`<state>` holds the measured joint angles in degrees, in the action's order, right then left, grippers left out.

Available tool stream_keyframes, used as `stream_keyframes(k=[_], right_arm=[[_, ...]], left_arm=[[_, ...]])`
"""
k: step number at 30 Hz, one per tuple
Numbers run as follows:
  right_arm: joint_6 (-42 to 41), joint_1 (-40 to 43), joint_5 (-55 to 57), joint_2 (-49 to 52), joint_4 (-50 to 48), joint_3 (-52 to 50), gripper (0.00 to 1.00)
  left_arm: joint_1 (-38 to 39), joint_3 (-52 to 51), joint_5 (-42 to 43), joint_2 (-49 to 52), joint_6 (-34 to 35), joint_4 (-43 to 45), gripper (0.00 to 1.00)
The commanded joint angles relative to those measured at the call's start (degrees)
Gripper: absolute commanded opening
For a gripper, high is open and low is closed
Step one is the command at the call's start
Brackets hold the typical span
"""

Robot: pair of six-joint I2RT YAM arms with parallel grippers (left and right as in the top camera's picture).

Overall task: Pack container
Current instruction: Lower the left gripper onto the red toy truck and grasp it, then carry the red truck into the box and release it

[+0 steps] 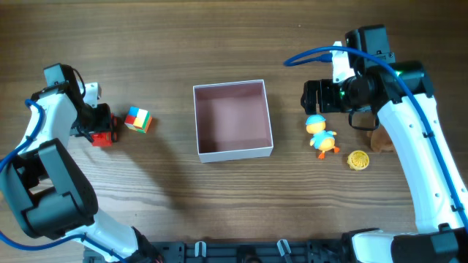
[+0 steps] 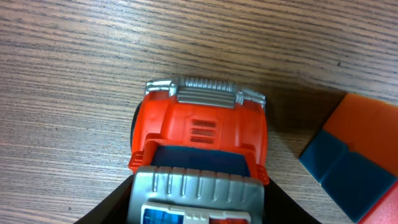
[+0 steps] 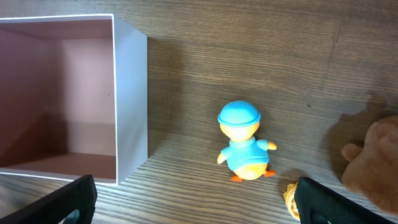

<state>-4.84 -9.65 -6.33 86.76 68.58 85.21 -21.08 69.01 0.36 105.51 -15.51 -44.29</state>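
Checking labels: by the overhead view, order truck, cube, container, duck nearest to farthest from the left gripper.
1. red truck, at the left gripper.
2. cube, just right of it.
3. container, table centre.
4. duck, far right.

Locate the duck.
In the overhead view the duck is on the table's right side, just right of the container, with a small yellow toy close by.

table [image 1: 219,204]: brown wood-grain top, grain running left to right | light: even, soft shadows | near edge: black rail [image 1: 241,252]
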Motion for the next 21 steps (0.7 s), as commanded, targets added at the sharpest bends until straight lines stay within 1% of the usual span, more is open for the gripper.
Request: stream_keyframes(k=[1,2,4,8,11,17,20,21], right_arm=[[0.57,0.04,0.83,0.02,-0.04,0.55,1.0],[0.59,0.04,0.83,0.02,-0.11,0.55,1.0],[0.59,0.04,0.83,0.02,-0.37,0.55,1.0],[0.55,0.04,0.83,0.02,-0.48,0.55,1.0],[0.37,0.04,0.81,0.02,-0.46,0.55,1.0],[0.39,0.04,0.87,0.02,-0.46,0.55,1.0],[-0.5,0.04,3.91,-0.31,-0.44,0.61,1.0],[-2.58,0.04,6.34,-1.2,-0.98,0.63,1.0]], left_arm=[[-0.15,0.22,0.76,0.46,1.2,-0.02,0.09],[-0.15,0.22,0.79,0.46,1.2,-0.02,0.04],[-0.13,0.24,1.92,0.44,1.38,-0.02,0.04],[0.35,1.11,2.21,-0.68,3.98,-0.33,0.04],[1.46,1.97,2.23,-2.84,4.07,-1.4,0.04],[7.58,4.63,2.21,-14.84,6.82,-5.55,0.04],[11.65,6.16,2.29,-22.95,12.44,-6.62,0.04],[13.99,6.49,3.39,-26.64,15.15,-6.56,0.04]])
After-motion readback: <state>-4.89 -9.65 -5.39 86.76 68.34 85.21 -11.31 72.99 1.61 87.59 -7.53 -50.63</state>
